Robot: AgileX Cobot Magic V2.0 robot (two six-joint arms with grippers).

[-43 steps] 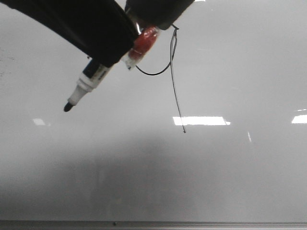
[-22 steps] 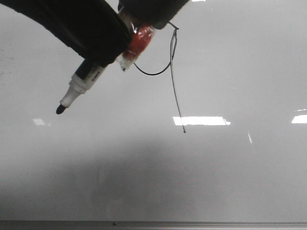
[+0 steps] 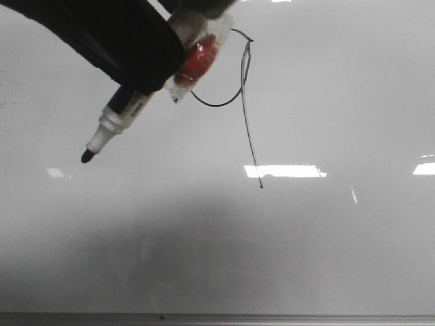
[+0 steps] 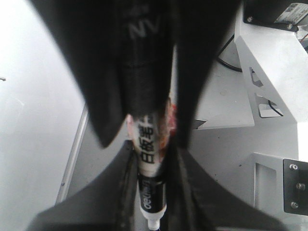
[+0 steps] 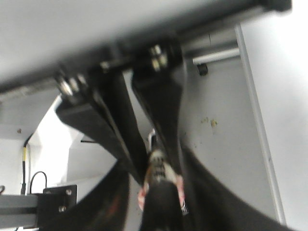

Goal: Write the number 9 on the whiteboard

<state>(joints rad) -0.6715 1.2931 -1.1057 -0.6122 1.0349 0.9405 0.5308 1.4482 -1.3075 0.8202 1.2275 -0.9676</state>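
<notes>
The number 9 [image 3: 249, 136] is a thin black line on the whiteboard [image 3: 326, 244]. Its long tail slants down to a dot, and its loop is partly hidden behind the grippers. My left gripper [image 3: 153, 81] is shut on a white and black marker [image 3: 126, 112], uncapped, tip pointing down-left and off the line. The left wrist view shows the marker [image 4: 151, 192] clamped between the fingers of that gripper [image 4: 153, 159]. The marker's rear end is wrapped in red [image 3: 197, 58]. My right gripper [image 3: 204, 5] is at the top edge by that rear end; its wrist view [image 5: 156, 192] is blurred.
A thin grey metal edge strip [image 3: 217, 318] runs along the near side of the board. Bright rectangular light reflections [image 3: 282, 171] lie on the board. Grey metal frame parts [image 4: 269, 96] stand beyond the board's edge in the left wrist view.
The left gripper has shifted the marker slightly left, away from the drawn line. The right gripper has moved up toward the top edge, so more of the red-wrapped rear end shows.
</notes>
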